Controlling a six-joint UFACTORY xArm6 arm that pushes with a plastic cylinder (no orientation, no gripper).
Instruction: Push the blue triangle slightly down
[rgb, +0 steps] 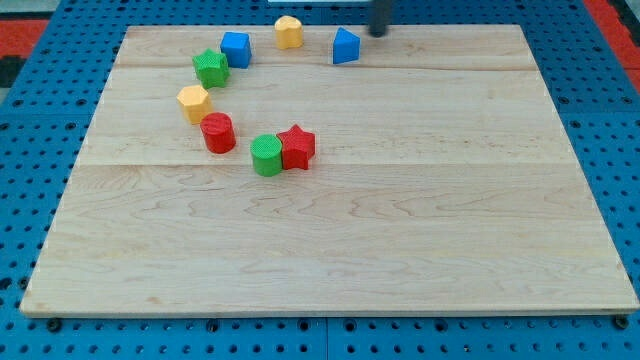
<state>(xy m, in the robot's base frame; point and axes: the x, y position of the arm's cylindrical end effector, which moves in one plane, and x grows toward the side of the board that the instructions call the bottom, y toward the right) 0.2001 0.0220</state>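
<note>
Blue triangle (345, 47) is sitting near the surface's (400, 220) top edge, right of centre. My tip (378, 33) is hovering just beside it, up and to the view's right, apart. Nothing is being held.

Pale wood-grain table (400, 220) on blue perforated surround (610, 100); blue triangle (345, 46), blue cube (236, 49), yellow blocks (289, 32) (194, 102), green star (210, 68), green cylinder (267, 155), red cylinder (218, 132), red star (297, 147), dark rod (380, 15)

No readable text, no labels, no brands, no numbers, no signs on anything in view
</note>
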